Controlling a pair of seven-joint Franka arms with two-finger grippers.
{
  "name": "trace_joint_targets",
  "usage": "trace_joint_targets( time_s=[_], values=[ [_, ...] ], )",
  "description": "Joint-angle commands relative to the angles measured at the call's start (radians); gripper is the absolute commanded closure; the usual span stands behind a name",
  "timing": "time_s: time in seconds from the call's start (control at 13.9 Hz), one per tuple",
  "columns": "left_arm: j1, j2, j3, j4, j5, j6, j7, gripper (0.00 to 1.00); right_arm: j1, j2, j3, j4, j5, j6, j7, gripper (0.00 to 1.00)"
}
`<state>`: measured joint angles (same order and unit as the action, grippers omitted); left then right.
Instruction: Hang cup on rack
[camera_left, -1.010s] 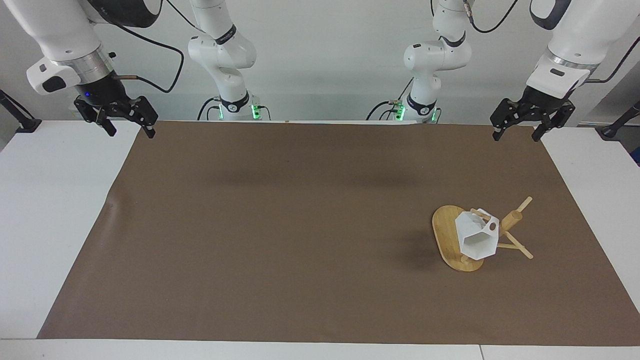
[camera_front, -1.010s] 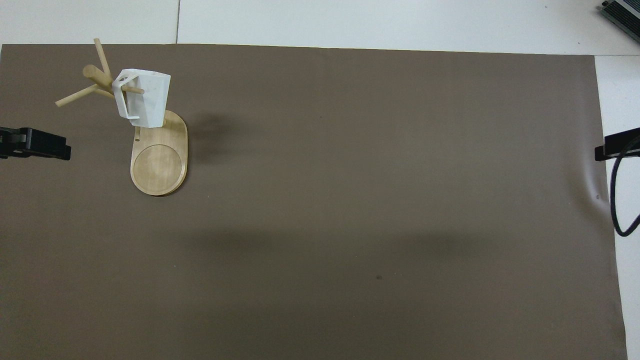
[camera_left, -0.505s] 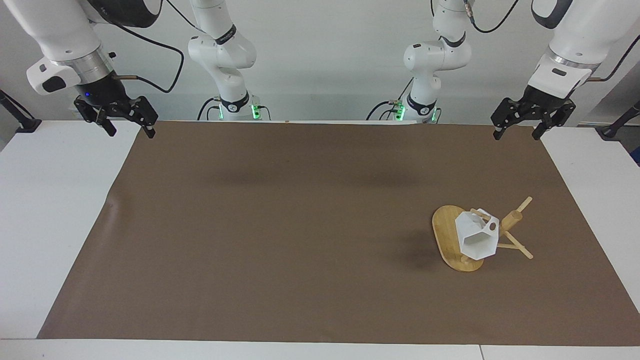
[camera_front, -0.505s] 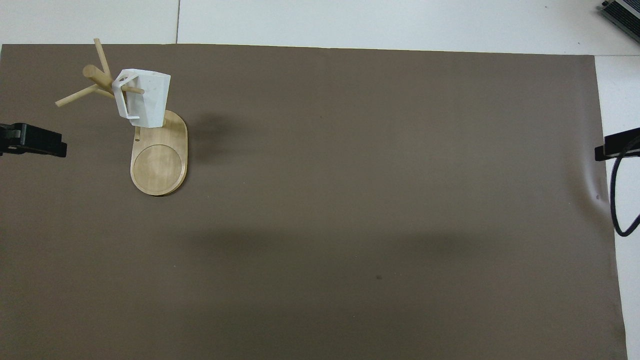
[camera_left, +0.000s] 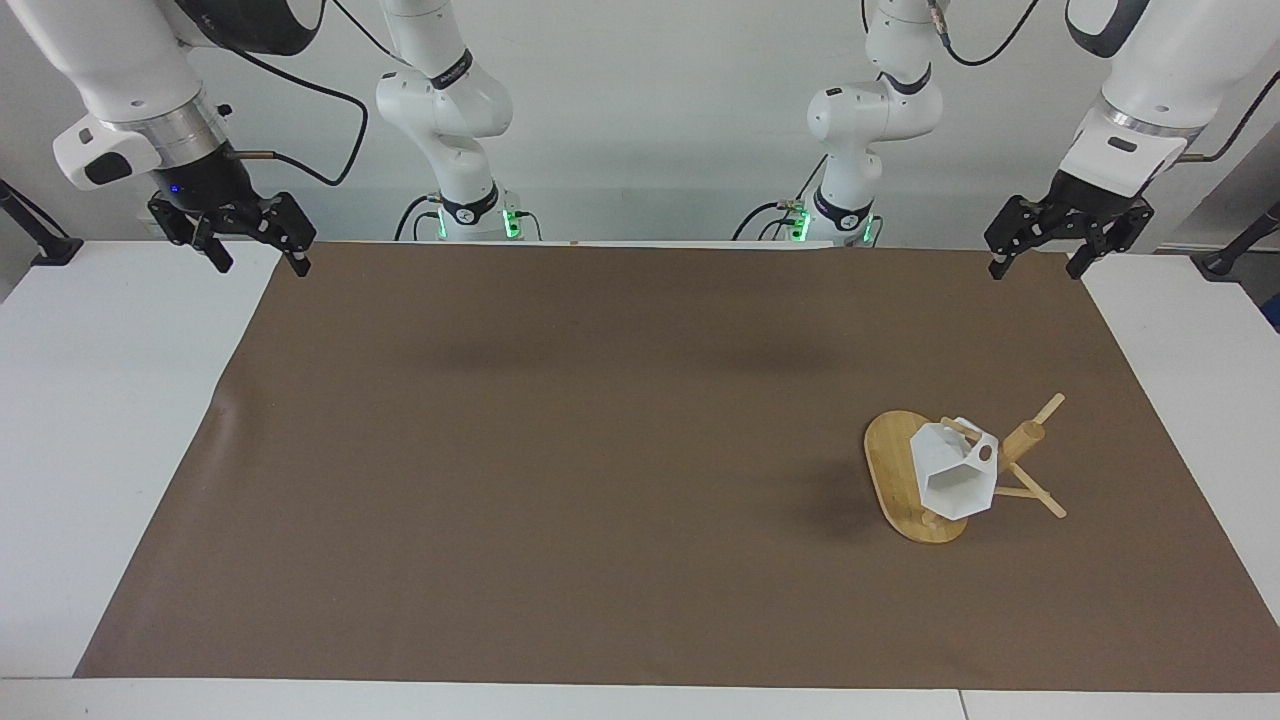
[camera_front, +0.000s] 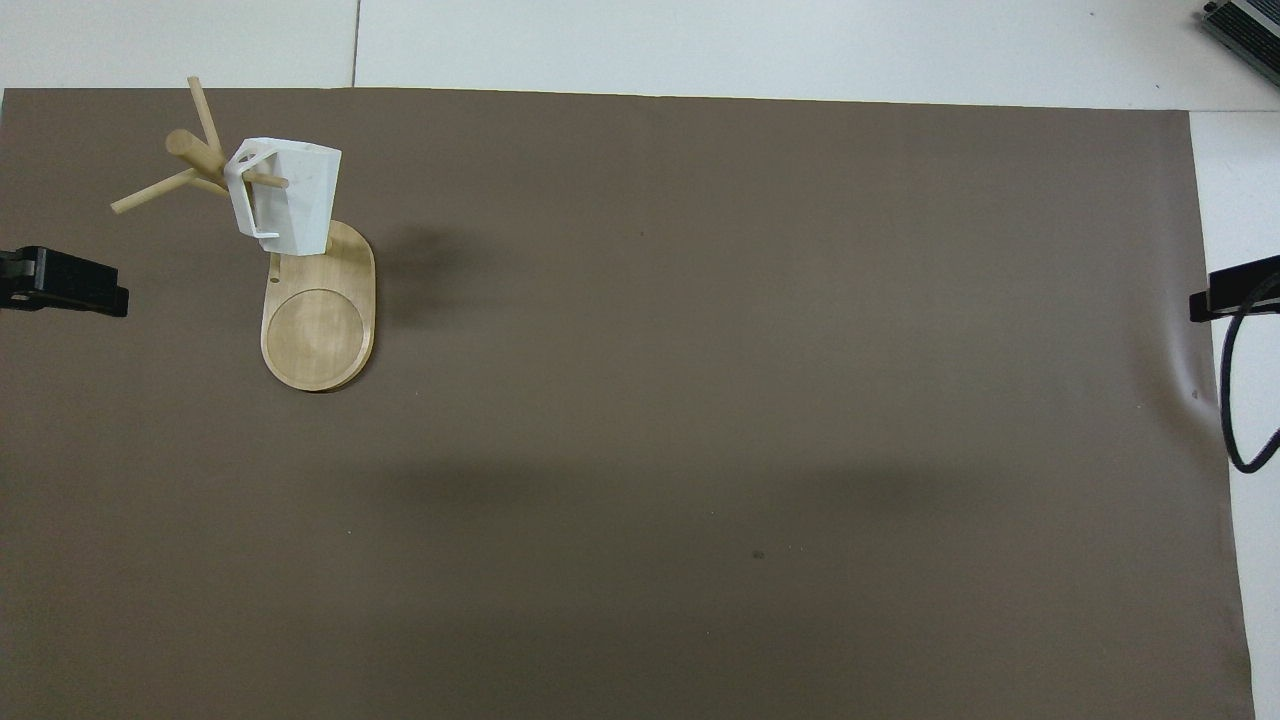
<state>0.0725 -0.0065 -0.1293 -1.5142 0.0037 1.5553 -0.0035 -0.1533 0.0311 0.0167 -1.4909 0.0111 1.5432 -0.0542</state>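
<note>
**Cup hung on rack, both grippers spread and empty**

The cup (camera_left: 955, 478) is seen hanging by its handle on 1 peg of the rack (camera_left: 905, 488), over the rack's base and clear of the mat. It is matte white and faceted, with a hexagonal rim, a tapering angular body and a blocky handle pierced by a round hole. In the overhead view the peg is seen passing through the handle.

The rack is of light bamboo, with a smooth oval base bearing a round recess, a thick round post and thin round pegs sticking out at angles. It is placed on the mat (camera_left: 560, 470) toward the left arm's end of the table, farther from the robots than the mat's middle.

The mat is a flat brown sheet with a dull surface, slightly rippled at the right arm's end, and it is laid on a white table (camera_left: 90, 420).

The left gripper (camera_left: 1040, 265) is held in the air over the mat's edge at the left arm's end, its 2 fingers spread, nothing between them. The right gripper (camera_left: 260, 262) is held over the mat's edge at the right arm's end, likewise spread and empty. Both arms are waiting.

No readable writing is made out on any item.
</note>
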Motion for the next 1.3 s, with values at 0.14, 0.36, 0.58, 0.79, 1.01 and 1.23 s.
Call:
trace_joint_targets(
  time_s=[0.14,0.36,0.58,0.79,1.01,1.23],
  values=[
    [0.000,0.003,0.004,0.025,-0.004,-0.012,0.000,0.00,-0.012,-0.026,0.009,-0.032,0.015,0.015,0.017,0.00],
    [-0.005,0.000,-0.003,0.025,-0.004,-0.014,0.002,0.00,-0.012,-0.026,0.009,-0.032,0.015,0.015,0.017,0.00],
    [-0.055,-0.003,0.045,0.025,-0.005,-0.024,0.010,0.00,-0.012,-0.026,0.009,-0.032,0.015,0.015,0.017,0.00],
    [-0.137,-0.003,0.117,0.025,-0.007,-0.038,0.025,0.00,-0.012,-0.026,0.009,-0.032,0.015,0.015,0.017,0.00],
    [-0.168,-0.003,0.152,0.025,-0.019,-0.041,0.028,0.00,-0.012,-0.026,0.009,-0.032,0.015,0.015,0.017,0.00],
    [-0.168,-0.001,0.152,0.017,-0.021,-0.037,0.030,0.00,-0.012,-0.026,0.009,-0.032,0.015,0.015,0.017,0.00]
  ],
)
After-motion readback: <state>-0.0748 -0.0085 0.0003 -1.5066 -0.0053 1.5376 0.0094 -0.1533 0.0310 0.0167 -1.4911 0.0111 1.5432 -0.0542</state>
